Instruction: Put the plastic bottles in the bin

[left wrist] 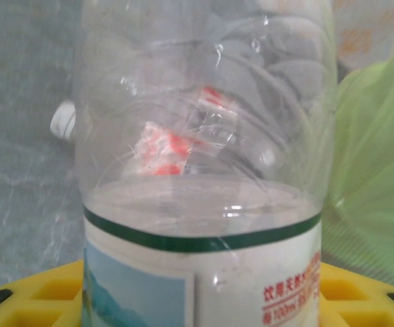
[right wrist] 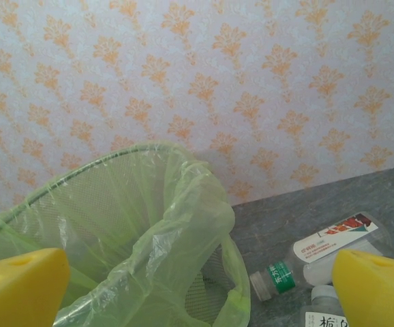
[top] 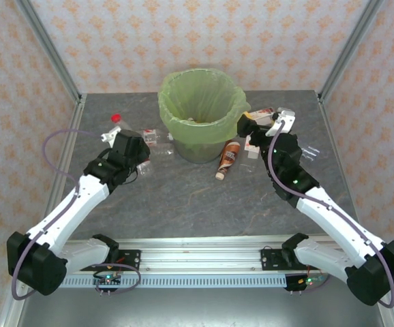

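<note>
Between the jaws of left gripper (top: 137, 145), clear bottle (left wrist: 204, 136) is sitting, cannot tell if pinched; bin (left wrist: 381, 177) just right of it. Right gripper (right wrist: 197, 286) is hanging wide, empty. Risk: thin wall buckling, bottle slipping.

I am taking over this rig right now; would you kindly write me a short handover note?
Left gripper: set around a clear bottle left of the bin; whether it grips cannot be told.
Right gripper: open, empty, beside the bin's rim.
On the table: brown bottle lying at the bin's foot, labelled bottle right of the bin.
Done: unclear, since the bin's contents are hard to see.
Left: every bottle named above still has to go in.
</note>
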You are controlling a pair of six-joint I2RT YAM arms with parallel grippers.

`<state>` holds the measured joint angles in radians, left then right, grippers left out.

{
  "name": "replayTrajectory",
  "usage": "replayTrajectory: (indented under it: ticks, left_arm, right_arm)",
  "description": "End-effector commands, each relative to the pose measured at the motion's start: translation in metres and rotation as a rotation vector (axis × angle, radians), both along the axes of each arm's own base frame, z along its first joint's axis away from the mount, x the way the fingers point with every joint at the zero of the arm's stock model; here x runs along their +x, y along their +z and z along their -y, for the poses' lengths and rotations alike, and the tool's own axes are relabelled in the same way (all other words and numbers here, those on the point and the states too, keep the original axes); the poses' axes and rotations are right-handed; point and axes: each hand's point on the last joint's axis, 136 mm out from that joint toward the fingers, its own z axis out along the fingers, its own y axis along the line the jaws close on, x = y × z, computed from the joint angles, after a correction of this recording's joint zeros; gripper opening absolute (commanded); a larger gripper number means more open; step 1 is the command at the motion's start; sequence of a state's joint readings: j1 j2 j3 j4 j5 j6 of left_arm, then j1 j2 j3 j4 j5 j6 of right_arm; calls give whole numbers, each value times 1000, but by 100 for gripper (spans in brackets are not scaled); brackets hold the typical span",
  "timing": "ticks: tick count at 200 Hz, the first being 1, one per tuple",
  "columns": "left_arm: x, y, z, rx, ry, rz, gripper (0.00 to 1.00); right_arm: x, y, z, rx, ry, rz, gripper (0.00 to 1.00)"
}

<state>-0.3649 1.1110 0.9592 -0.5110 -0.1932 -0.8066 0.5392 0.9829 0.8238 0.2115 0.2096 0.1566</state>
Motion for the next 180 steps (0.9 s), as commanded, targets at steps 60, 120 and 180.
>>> replayTrajectory:
  ticks: [60,120,180]
  left_arm:
    - [38,117,21,9,-111,263,51]
    - [70,171,68,-174,-256,434,49]
    - [110,202,115,-181,-416,506,48]
  right_arm:
    - [-20,-2,-25,-190,192,30,99]
    - [-31,-1,-29,-208,245,85,99]
    - [-40,1,-25,-198,246,108,99]
